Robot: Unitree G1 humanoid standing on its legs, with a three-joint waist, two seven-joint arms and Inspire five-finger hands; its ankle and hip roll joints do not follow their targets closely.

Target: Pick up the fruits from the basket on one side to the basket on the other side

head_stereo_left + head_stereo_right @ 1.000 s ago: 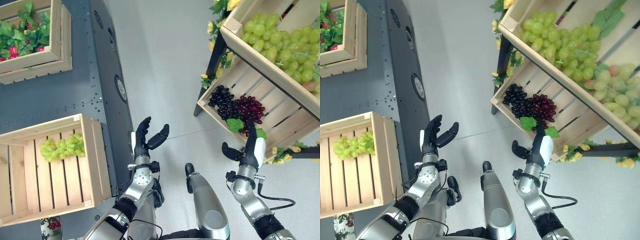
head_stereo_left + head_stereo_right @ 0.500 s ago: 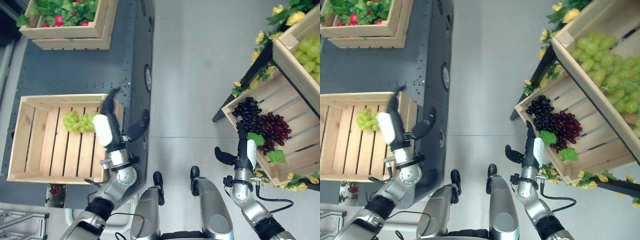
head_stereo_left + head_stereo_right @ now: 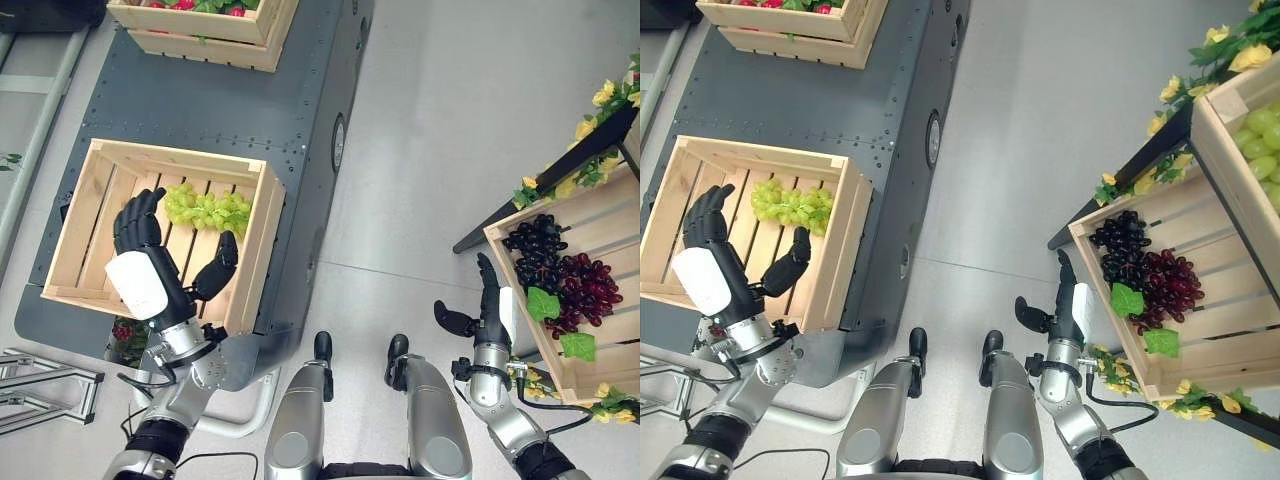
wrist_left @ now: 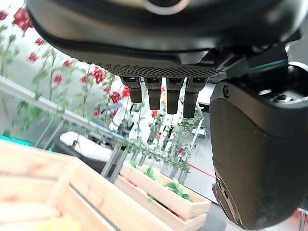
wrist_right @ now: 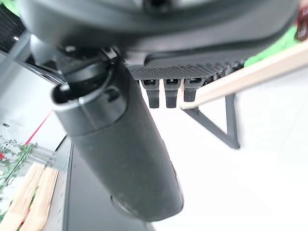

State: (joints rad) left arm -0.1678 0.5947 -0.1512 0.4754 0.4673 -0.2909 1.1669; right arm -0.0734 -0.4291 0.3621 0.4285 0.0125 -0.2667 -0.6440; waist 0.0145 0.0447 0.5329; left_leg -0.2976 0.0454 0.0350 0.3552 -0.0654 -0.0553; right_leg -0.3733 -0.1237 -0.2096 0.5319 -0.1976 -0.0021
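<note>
The dark riveted metal platform [image 3: 220, 110] carries two crates on the robot's left; the nearer wooden crate [image 3: 262, 235] lies under the left hand [image 3: 140, 275], and a further crate of red fruit and green leaves [image 3: 205, 20] sits well beyond the fingertips. To the right stands a tilted wooden display shelf [image 3: 1110, 300] on a black frame, trimmed with yellow flowers [image 3: 1225, 40]; its lower crate wall is just beside the right hand [image 3: 1072, 308], and its upper crate holds pale green grapes [image 3: 1265, 125].

The left hand hovers over the near end of the slatted crate — fingers [image 3: 135, 215] straight and together, thumb [image 3: 218, 272] held out toward the crate's side wall, nothing between them; the bunch of green grapes [image 3: 208, 208] lies on the slats just past the fingertips, not touching them, near the crate's far corner.

The right hand stands upright over the grey floor [image 3: 440, 130]; its fingers [image 3: 1064, 270] are straight and together, thumb [image 3: 1028, 316] splayed away from the shelf, holding nothing. Just beyond those fingertips, inside the lower shelf crate, lie a cluster of black grapes [image 3: 1120, 240] and, touching it, a cluster of dark red grapes [image 3: 1170, 285] with green leaves [image 3: 1127, 300] — the nearest leaf is close beside the fingers.

In the left wrist view the fingertips [image 4: 159, 94] hang in a straight row, empty; the right wrist view shows its fingertips [image 5: 166, 94] likewise straight beside the shelf's wooden edge [image 5: 250, 74].
</note>
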